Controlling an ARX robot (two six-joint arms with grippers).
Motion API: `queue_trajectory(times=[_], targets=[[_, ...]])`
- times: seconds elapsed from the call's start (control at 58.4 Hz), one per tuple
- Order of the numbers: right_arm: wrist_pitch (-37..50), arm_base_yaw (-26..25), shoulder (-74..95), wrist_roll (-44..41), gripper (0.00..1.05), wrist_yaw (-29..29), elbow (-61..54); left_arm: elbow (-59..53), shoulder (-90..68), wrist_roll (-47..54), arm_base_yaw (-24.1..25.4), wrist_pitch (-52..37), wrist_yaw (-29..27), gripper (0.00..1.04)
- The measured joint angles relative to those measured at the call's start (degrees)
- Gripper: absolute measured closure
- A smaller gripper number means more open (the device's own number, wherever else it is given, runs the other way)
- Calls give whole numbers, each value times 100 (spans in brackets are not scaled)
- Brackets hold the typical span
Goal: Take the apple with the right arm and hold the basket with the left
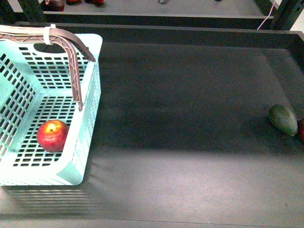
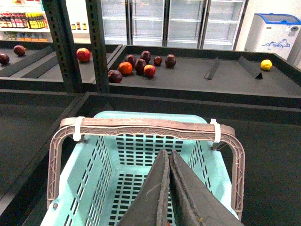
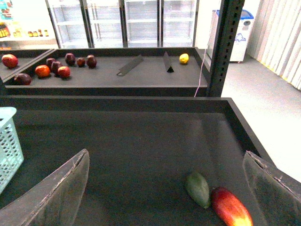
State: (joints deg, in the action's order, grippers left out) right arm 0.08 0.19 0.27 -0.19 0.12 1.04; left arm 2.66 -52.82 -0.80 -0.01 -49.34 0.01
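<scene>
Apple (image 1: 52,135) is sitting on the slotted floor of the mint-green basket (image 1: 90,118), stem dimple up, close to the basket's near wall. In the left wrist view the left gripper (image 2: 168,157) has its jaws pressed together, closed on nothing, hanging over the inside of the basket just behind the single brownish handle (image 2: 146,127), which is folded up with white ties at the ends; the apple itself can't be made out there, so it's somewhere below those jaws. In the right wrist view the right gripper (image 3: 164,183) has its jaws spread wide apart, with bare dark table (image 3: 141,141) between them. Just inside its one jaw, on the table, lie a green oval fruit (image 3: 198,189) and a red-and-yellow fruit (image 3: 230,207), touching each other. The basket only shows as a corner well off to the other side of those jaws. Beyond is another shelf with dark red fruits (image 3: 56,68) and a yellow one (image 3: 184,58).
</scene>
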Motion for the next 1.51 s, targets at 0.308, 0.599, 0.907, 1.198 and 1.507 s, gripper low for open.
queue_trajectory(times=[0.308,0.599,0.907,1.198,1.507], targets=[[0,0,0,0,9,-2,0,-175,1508,15,0,1274,0,102],[0,0,0,0,9,-2,0,-177,2610,15,0,2291,0,102],[0,0,0,0,9,-2,0,-177,3458,17,0,3104,0,102],[0,0,0,0,9,0,0,-177,4011,15,0,3652,0,102],[0,0,2,0,9,0,0,-177,5156,17,0,4885,0,102]])
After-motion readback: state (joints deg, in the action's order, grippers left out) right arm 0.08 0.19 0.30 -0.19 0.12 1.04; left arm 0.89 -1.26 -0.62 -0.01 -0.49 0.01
